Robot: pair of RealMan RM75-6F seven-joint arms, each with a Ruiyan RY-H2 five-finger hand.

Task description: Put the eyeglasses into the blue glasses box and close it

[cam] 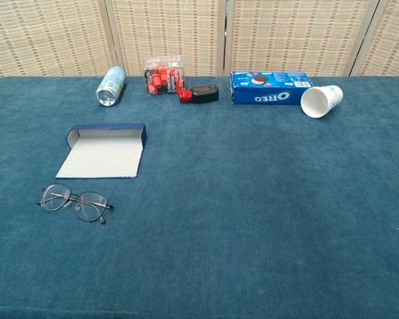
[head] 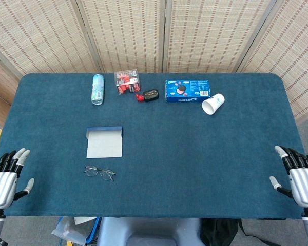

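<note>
The left robot hand (head: pixel 4 180) and the right robot hand (head: pixel 300 180) hover at the near corners of the counter (head: pixel 195 148), palms down, fingers spread apart and holding nothing. One pair of eyeglasses (cam: pixel 75 203) lies on the counter just in front of the one blue glasses box (cam: pixel 106 151), which lies flat with its lid open. Along the far edge are one can (cam: pixel 110 85), one clear pack of red items (cam: pixel 163 75), one black and red gadget (cam: pixel 201 94), one Oreo box (cam: pixel 270 88) and one tipped paper cup (cam: pixel 321 101).

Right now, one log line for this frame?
left hand open, idle | right hand open, idle | eyeglasses on table | glasses box open, empty
</note>
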